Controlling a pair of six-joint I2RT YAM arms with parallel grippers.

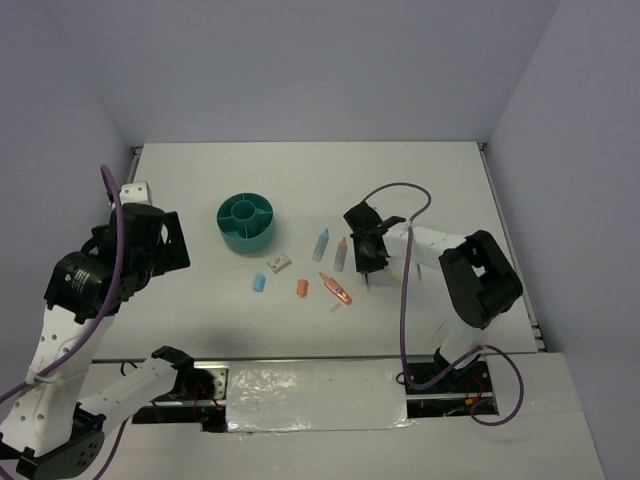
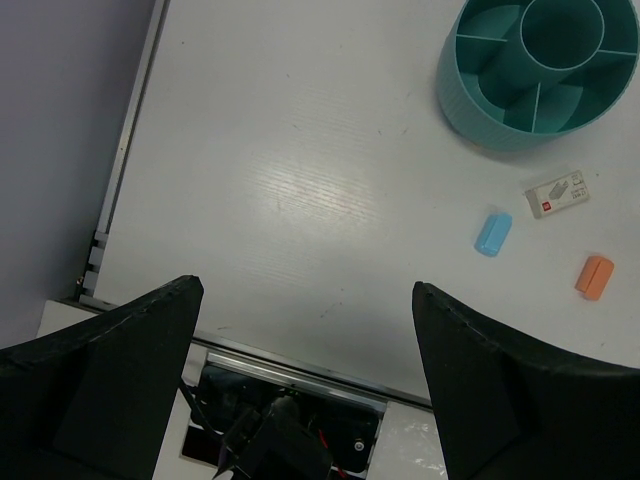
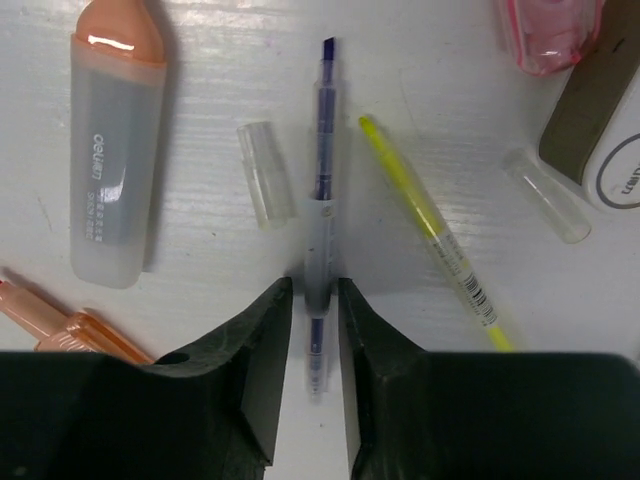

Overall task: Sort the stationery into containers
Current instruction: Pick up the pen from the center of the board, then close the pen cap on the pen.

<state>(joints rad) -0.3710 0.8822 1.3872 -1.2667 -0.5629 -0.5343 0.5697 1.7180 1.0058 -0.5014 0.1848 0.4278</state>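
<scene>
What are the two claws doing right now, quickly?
Left gripper: open, holding nothing.
Right gripper: closing on the purple pen.

table [image 2: 300,180]: white | on it: teal organizer [image 2: 480,120], blue eraser [image 2: 493,232], orange eraser [image 2: 595,277], orange marker [image 3: 110,170], purple pen [image 3: 323,180]

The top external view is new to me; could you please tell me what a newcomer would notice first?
The teal organizer stands out left of mid-table, with loose stationery scattered to its right. The right end effector is down over a purple pen, fingers close on either side, while the left end effector hangs wide open.
</scene>
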